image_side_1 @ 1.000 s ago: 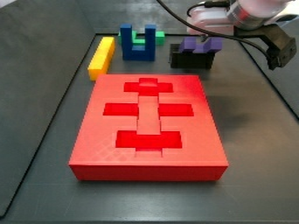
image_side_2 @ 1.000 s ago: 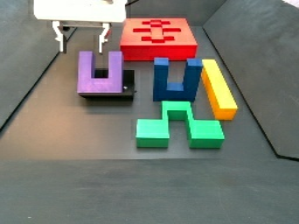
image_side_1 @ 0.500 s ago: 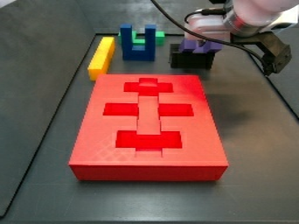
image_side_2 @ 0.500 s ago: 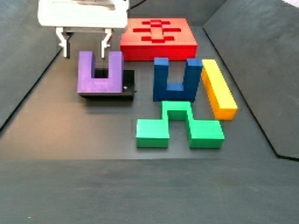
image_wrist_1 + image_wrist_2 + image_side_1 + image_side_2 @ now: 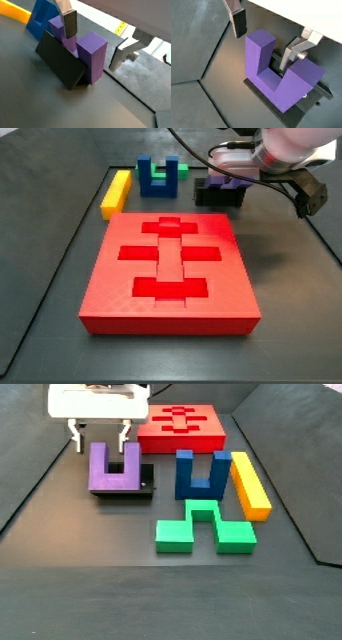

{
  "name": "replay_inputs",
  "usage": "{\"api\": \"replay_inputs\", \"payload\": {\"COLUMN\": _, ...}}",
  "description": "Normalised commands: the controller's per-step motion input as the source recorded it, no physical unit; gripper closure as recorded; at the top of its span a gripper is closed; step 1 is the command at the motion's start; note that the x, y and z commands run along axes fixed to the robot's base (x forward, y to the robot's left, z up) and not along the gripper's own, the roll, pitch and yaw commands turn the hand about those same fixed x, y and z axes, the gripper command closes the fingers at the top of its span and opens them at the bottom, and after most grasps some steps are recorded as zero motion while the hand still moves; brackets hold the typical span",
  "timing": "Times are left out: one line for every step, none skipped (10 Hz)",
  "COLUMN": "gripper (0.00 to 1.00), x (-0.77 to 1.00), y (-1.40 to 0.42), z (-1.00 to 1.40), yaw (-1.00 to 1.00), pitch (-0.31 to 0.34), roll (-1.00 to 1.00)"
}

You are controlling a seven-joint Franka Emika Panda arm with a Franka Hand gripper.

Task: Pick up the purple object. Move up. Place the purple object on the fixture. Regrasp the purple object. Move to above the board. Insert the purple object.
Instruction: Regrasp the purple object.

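Hand (image 5: 102, 439) lowered, open above purple object (image 5: 114, 472)

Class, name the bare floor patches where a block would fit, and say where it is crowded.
Bare floor lies left of the purple object and in front of the green block. It is crowded between the blue block, the yellow bar and the board; the gripper is above the purple object.

Matt plastic purple object (image 5: 278, 70); brushed-metal claw (image 5: 268, 42), seemingly.

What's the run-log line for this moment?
stage: regrasp | gripper: open, above purple object, straddling one prong | purple object: upright on fixture | board: unfilled
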Motion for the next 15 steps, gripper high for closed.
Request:
{"api": "replay_inputs", "payload": {"gripper": 0.00, "x": 0.02, "y": 0.00, "z": -0.04, "yaw": -0.14, "pitch": 0.137, "roll": 0.21}}
{"api": "replay_inputs", "payload": {"gripper": 0.00, "x": 0.00, "y": -0.01, "z": 0.00, "yaw": -0.05, "pitch": 0.191, "roll": 0.51}}
{"api": "replay_inputs", "payload": {"gripper": 0.00, "x": 0.00, "y": -0.03, "z": 0.00, "yaw": 0.00, "pitch": 0.203, "roll": 0.68}}
{"api": "replay_inputs", "payload": {"gripper": 0.00, "x": 0.00, "y": -0.04, "z": 0.00, "yaw": 0.00, "pitch": 0.154, "roll": 0.72}}
{"api": "replay_inputs", "payload": {"gripper": 0.00, "x": 0.00, "y": 0.00, "z": -0.06, "yaw": 0.00, "pitch": 0.014, "roll": 0.23}}
{"api": "replay_inputs", "payload": {"gripper": 0.00, "x": 0.00, "y": 0.00, "z": -0.04, "yaw": 0.00, "pitch": 0.000, "roll": 0.00}}
{"api": "replay_inputs", "payload": {"gripper": 0.00, "x": 0.01, "y": 0.00, "z": -0.14, "yaw": 0.00, "pitch": 0.000, "roll": 0.00}}
{"api": "replay_inputs", "payload": {"gripper": 0.00, "x": 0.00, "y": 0.00, "z": -0.16, "yaw": 0.00, "pitch": -0.009, "roll": 0.00}}
{"api": "replay_inputs", "payload": {"gripper": 0.00, "x": 0.00, "y": 0.01, "z": -0.02, "yaw": 0.00, "pitch": 0.000, "roll": 0.00}}
{"api": "replay_inputs", "payload": {"gripper": 0.00, "x": 0.00, "y": 0.00, "z": 0.00, "yaw": 0.00, "pitch": 0.000, "roll": 0.01}}
{"api": "replay_inputs", "payload": {"gripper": 0.00, "x": 0.00, "y": 0.00, "z": 0.00, "yaw": 0.00, "pitch": 0.000, "roll": 0.01}}
{"api": "replay_inputs", "payload": {"gripper": 0.00, "x": 0.00, "y": 0.00, "z": -0.01, "yaw": 0.00, "pitch": 0.000, "roll": 0.09}}
{"api": "replay_inputs", "payload": {"gripper": 0.00, "x": 0.00, "y": 0.00, "z": 0.00, "yaw": 0.00, "pitch": 0.000, "roll": 0.00}}
{"api": "replay_inputs", "payload": {"gripper": 1.00, "x": 0.00, "y": 0.00, "z": 0.00, "yaw": 0.00, "pitch": 0.000, "roll": 0.00}}
{"api": "replay_inputs", "payload": {"gripper": 1.00, "x": 0.00, "y": 0.00, "z": 0.00, "yaw": 0.00, "pitch": 0.000, "roll": 0.00}}
